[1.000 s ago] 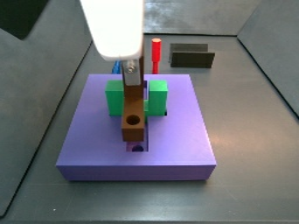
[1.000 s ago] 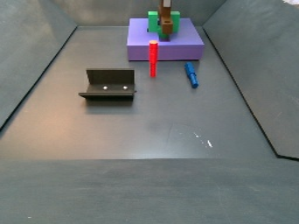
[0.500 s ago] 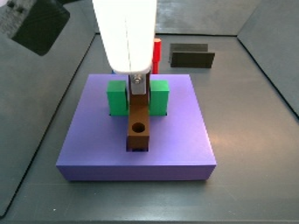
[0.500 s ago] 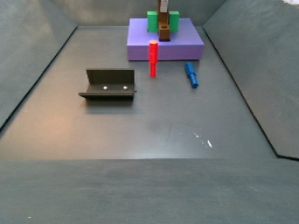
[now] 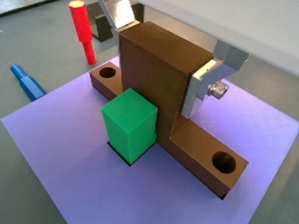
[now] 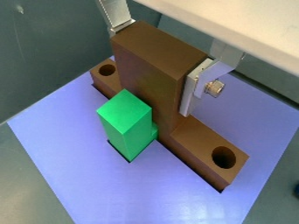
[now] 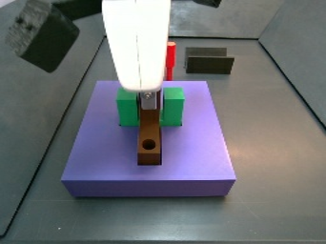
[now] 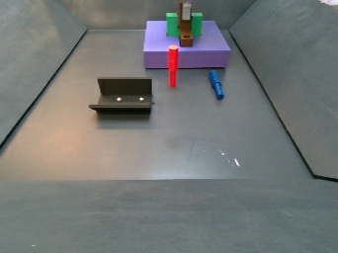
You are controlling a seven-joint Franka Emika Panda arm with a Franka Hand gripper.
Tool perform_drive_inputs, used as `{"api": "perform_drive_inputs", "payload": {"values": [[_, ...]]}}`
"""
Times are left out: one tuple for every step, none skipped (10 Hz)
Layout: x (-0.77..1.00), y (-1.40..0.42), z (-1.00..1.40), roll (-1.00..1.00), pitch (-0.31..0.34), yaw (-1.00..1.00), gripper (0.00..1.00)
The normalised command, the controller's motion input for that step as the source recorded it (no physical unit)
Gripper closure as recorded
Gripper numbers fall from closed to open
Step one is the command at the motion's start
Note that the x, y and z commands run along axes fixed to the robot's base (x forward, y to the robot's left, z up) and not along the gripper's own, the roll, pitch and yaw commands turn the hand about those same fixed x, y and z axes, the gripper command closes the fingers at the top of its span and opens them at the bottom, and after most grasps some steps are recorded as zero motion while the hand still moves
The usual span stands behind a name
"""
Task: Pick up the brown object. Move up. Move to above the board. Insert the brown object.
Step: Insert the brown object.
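The large flat purple-blue board is seen near the far wall, with bare purple margin left along both long edges and grey floor open in front. The white arm is held upright over the board's middle. The hand is pinched on the upright post of the brown wood-coloured T-shaped piece, silver fingers pressed to either face. The piece's long bar is laid flat in the board's groove, the green block touching it. A red peg is stood at the board's 12 o'clock edge in a side view.
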Motion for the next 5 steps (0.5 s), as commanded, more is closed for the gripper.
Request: {"api": "perform_drive_inputs", "payload": {"values": [[0.00, -0.07, -0.29, 0.09, -0.006, 0.00, 1.00], [0.00, -0.09, -0.39, 0.13, -0.021, 0.00, 1.00], [0.00, -0.10, -0.45, 0.17, -0.019, -0.01, 1.00], [0.01, -0.05, -0.25, 0.12, 0.000, -0.01, 1.00], [0.00, 0.00, 0.00, 0.00, 0.000, 0.00, 1.00]]}}
